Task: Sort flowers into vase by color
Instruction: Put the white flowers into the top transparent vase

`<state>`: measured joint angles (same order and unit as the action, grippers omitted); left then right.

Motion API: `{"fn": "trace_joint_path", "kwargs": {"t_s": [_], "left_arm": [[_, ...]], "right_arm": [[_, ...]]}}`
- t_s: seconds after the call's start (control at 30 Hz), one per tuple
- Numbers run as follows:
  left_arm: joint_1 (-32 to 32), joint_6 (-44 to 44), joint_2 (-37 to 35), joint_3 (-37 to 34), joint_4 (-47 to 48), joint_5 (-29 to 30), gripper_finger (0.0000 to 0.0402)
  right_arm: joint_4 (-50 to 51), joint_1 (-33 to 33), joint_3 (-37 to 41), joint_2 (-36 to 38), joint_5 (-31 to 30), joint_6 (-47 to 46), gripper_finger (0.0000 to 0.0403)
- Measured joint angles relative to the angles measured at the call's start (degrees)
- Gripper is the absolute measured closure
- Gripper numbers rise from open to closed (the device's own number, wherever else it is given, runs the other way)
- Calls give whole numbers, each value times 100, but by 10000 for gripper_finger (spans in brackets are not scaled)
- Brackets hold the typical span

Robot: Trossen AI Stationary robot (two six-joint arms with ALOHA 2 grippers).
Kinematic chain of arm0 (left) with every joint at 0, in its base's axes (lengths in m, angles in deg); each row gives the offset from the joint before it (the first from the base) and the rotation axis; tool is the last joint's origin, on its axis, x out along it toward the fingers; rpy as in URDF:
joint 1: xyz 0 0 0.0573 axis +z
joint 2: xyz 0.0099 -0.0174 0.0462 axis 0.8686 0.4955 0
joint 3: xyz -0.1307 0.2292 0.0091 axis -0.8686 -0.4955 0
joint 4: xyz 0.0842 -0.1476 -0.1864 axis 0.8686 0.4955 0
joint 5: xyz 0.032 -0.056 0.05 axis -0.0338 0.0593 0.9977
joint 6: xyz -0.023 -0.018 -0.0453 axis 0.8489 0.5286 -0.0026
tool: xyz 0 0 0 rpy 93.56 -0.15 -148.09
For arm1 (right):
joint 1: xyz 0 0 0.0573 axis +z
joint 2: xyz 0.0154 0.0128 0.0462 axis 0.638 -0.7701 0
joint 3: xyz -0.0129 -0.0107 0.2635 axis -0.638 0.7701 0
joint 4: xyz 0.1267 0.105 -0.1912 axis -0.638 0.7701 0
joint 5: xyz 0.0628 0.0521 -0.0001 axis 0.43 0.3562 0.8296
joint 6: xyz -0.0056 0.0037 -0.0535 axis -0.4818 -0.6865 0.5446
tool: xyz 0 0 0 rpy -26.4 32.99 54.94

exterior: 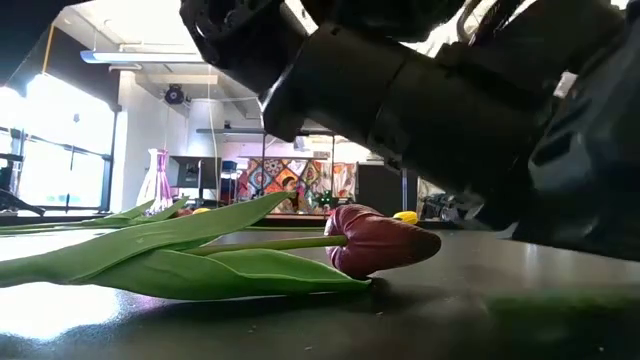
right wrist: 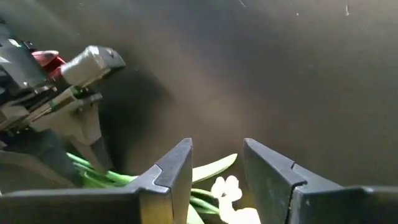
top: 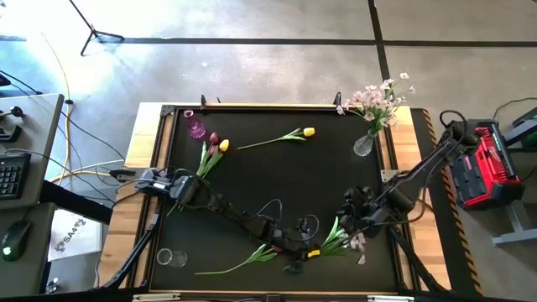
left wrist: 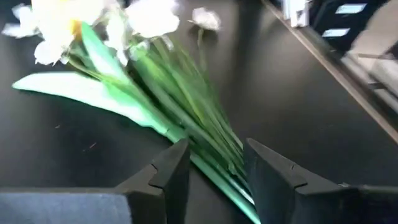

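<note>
A bunch of green stems [top: 336, 237] with pale pink-white blossoms [top: 359, 243] lies on the black table near its front right. My left gripper [top: 323, 246] is open and low over it, its fingers either side of the stems [left wrist: 214, 146]. My right gripper [top: 346, 224] is open and empty just above the bunch, whose blossom [right wrist: 226, 187] shows below it. A dark red tulip [top: 268, 250] lies on its side near the front, and also shows in the low view [exterior: 380, 243]. Another yellow tulip [top: 308, 132] and a red and yellow pair [top: 216, 144] lie farther back. My left gripper's open fingers [left wrist: 173, 171] stand on either side of the bunch's stems [left wrist: 217, 163], coming level from the table's left and lying across them. The bunch lies flat on the table. I cannot tell whether the fingers touch the stems.
A clear vase [top: 363, 144] with pink-white blossoms [top: 377, 96] stands at the back right. A pink vase [top: 195, 127] stands at the back left and a clear glass [top: 165, 257] at the front left. The table's middle is bare black surface.
</note>
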<state>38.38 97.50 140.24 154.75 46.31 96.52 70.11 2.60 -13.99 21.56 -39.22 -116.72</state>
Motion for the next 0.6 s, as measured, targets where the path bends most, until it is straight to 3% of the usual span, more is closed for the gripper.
{"fn": "trace_joint_path", "kwargs": {"t_s": [0.27,0.6], "left_arm": [[58,105,-31,20,506,747,322],[58,146,-307,-10,831,955,398]], "right_arm": [[-381,155,-2,-265,-48,-386,272],[-680,261,-7,-503,-73,-518,272]]}}
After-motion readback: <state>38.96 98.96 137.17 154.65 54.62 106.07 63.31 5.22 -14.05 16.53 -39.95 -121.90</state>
